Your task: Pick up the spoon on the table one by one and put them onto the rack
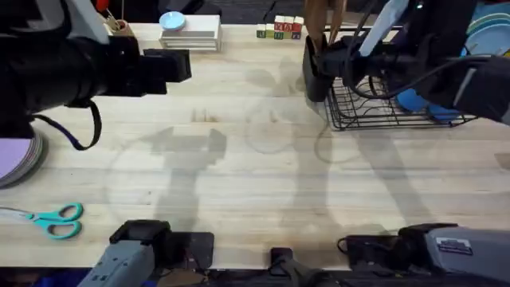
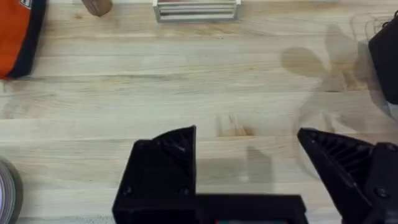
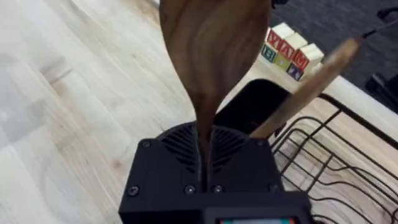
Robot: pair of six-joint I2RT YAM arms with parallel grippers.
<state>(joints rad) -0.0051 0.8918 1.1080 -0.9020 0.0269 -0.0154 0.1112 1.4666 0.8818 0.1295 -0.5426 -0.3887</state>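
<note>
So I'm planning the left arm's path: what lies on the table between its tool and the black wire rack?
Bare light wood table in the overhead view: nothing between the open left tool and the black wire rack.

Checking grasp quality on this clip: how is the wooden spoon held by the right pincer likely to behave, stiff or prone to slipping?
The spoon looks like solid wood, so probably stiff. The right pincer pinches only its slim, glossy neck, so it may pivot or slide. Its broad bowl sits beyond the grip, likely making it top-heavy over the rack.
</note>
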